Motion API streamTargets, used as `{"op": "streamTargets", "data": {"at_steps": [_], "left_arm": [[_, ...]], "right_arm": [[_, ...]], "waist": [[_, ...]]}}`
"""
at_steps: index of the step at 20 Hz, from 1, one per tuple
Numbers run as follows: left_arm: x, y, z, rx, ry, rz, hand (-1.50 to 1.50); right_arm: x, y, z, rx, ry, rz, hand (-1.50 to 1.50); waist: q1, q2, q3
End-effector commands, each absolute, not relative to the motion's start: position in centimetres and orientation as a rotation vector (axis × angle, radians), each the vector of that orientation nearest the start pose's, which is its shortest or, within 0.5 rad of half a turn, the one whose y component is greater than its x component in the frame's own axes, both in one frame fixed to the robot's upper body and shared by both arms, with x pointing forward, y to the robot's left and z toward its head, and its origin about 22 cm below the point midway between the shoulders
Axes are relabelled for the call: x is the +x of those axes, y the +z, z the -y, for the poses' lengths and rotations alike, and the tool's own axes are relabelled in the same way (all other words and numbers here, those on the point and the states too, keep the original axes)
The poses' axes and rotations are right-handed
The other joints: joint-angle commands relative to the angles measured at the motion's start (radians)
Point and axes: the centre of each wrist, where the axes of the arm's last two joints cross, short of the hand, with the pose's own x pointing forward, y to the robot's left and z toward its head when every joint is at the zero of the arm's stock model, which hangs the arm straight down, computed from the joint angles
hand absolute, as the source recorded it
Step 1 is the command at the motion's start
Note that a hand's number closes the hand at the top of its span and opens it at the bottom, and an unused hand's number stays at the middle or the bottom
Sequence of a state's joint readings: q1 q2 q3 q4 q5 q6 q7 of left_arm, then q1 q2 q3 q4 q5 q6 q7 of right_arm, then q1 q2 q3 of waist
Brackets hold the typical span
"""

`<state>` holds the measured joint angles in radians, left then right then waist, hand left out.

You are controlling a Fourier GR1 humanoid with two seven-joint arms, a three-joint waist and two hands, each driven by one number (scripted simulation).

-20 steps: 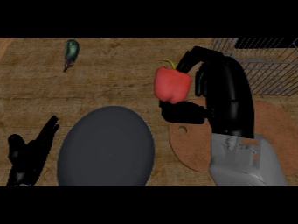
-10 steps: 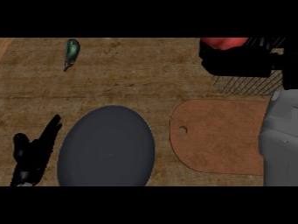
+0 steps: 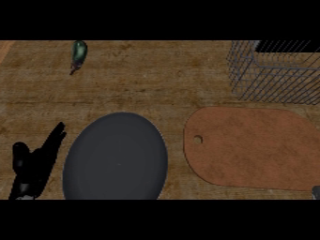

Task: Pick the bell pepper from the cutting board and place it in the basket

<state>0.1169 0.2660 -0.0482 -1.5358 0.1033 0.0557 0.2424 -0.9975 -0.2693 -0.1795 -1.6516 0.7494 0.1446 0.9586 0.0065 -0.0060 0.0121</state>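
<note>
Cutting board (image 3: 259, 147) at 4 o'clock sat bare; bell pepper not visible, likely inside wire basket (image 3: 280, 75) at 2. Left hand (image 3: 34, 161) at 8 rested, fingers straight. Right hand's fingers: can't tell.

Dim, even light falls over my surface (image 3: 155, 93); no glare, no sharp shadows; the plate (image 3: 115, 157) shows a faint sheen; wood grain looks soft throughout.
</note>
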Motion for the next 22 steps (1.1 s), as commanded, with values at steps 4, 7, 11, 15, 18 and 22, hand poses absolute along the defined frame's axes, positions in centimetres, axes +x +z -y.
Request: {"op": "streamTargets", "data": {"at_steps": [4,7,11,15,18,22], "left_arm": [[20.0,-4.6,-29.3,0.136,-0.047,1.032,0.0],[20.2,-3.8,-30.1,0.16,-0.032,1.046,0.0],[20.1,-4.6,-28.1,0.142,-0.045,1.024,0.0],[20.3,-4.2,-29.7,0.149,-0.035,1.027,0.0],[19.1,-4.8,-30.3,0.149,-0.053,1.016,0.0],[19.2,-5.1,-29.4,0.144,-0.036,1.014,0.0]], "right_arm": [[36.3,32.1,23.3,-0.987,0.193,1.512,1.5],[37.7,31.5,25.2,-0.971,0.16,1.507,1.5],[39.0,27.0,25.4,-0.887,0.103,1.492,1.5],[39.9,25.4,29.2,-0.808,-0.036,1.505,1.5],[40.0,24.2,29.2,-0.809,-0.007,1.527,1.5],[41.1,21.1,29.3,-0.797,-0.007,1.499,1.5]], "waist": [[0.004,0.012,-0.013],[0.009,0.012,-0.012],[0.006,0.013,-0.012],[0.008,0.016,-0.011],[0.005,0.011,-0.012],[0.012,0.014,-0.012]]}}
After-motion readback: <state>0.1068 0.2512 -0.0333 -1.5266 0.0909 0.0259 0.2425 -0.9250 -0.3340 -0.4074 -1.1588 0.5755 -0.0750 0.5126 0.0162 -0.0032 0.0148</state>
